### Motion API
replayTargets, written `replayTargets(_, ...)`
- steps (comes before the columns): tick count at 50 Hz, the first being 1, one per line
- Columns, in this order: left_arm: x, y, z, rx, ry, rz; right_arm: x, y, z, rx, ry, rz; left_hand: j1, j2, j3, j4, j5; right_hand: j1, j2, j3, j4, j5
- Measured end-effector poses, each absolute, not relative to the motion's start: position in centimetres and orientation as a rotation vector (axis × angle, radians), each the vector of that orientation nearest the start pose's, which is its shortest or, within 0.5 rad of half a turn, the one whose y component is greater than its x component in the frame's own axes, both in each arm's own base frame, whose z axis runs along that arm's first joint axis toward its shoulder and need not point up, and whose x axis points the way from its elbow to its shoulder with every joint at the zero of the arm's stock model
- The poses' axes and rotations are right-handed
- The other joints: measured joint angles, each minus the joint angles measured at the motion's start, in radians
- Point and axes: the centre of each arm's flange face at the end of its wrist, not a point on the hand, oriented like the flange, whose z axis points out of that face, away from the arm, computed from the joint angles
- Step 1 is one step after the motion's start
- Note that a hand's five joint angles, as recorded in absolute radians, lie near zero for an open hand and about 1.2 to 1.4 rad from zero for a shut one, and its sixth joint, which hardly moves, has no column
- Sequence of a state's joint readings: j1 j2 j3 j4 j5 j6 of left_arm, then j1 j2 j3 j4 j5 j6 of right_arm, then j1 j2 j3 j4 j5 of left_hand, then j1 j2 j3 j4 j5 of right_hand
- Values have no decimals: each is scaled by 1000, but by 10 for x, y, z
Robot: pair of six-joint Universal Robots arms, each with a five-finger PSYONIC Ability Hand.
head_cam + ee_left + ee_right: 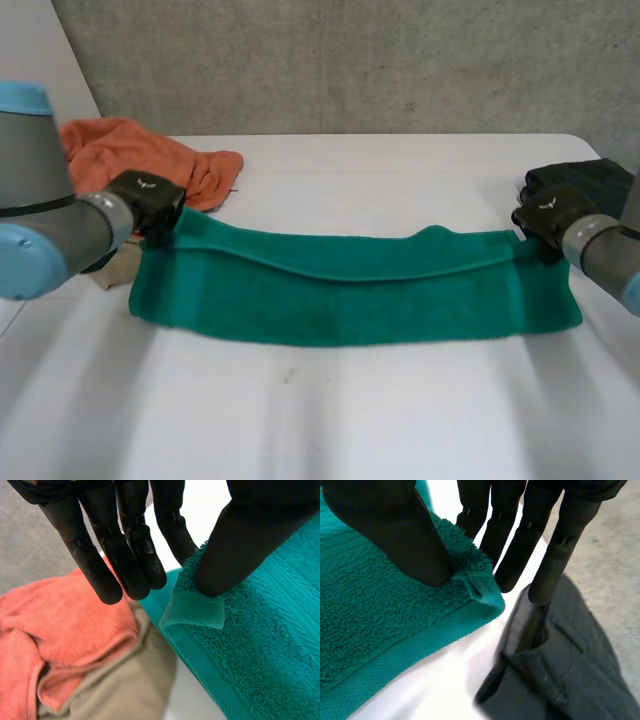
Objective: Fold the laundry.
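A green towel (350, 290) lies across the white table (350, 420), folded lengthwise, with its upper layer's edge bowed in the middle. My left hand (148, 200) is at the towel's far left corner. In the left wrist view the thumb (240, 545) presses on the green towel (265, 645) corner and pinches it against a finger. My right hand (548, 212) is at the far right corner. Its thumb (400, 535) and fingers (512, 535) pinch the tip of the green towel (375, 630) between them.
An orange cloth (140, 155) lies crumpled at the back left, over a beige cloth (115, 268), both close beside my left hand. A dark garment (590, 180) sits at the table's right edge, just past my right hand.
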State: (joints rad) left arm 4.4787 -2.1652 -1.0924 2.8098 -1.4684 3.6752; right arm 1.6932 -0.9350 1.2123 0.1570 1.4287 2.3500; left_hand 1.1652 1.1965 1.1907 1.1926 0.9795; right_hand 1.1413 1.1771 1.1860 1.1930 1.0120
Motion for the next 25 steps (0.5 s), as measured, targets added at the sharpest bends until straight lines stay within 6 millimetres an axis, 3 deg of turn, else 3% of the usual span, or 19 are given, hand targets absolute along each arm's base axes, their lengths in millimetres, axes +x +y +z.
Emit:
replayTargets(6,-247,-385,206,935,2288,-1680,208,-404,165,-1313,2478,-1956,0,0,0,0,0,0,0,0,0,0)
replayTargets(14,-259,-399,199,905,2256,-1682,220,-416,152,-1352,2468,-2003,-11,-16,-10,-10,-7,-49,-66,-69,-69,-58)
replayTargets(15,-266,-401,197,915,2247,-1701,225,-421,148,-1361,2465,-2034,-291,-297,-290,-276,-245,-444,-456,-447,-442,-455)
replayTargets(16,-270,-402,198,919,2239,-1716,227,-424,147,-1353,2471,-2060,-521,-485,-474,-484,-446,-649,-683,-666,-660,-685)
replayTargets(18,-274,-403,199,921,2225,-1739,228,-427,146,-1331,2483,-2092,-853,-811,-796,-815,-768,-866,-901,-881,-883,-891)
replayTargets(20,-278,-404,204,917,2206,-1768,229,-430,148,-1282,2504,-2139,-972,-977,-968,-984,-928,-923,-967,-973,-971,-964)
replayTargets(25,-279,-401,216,882,2186,-1800,227,-431,158,-1162,2518,-2196,-972,-991,-977,-996,-931,-923,-967,-976,-977,-964)
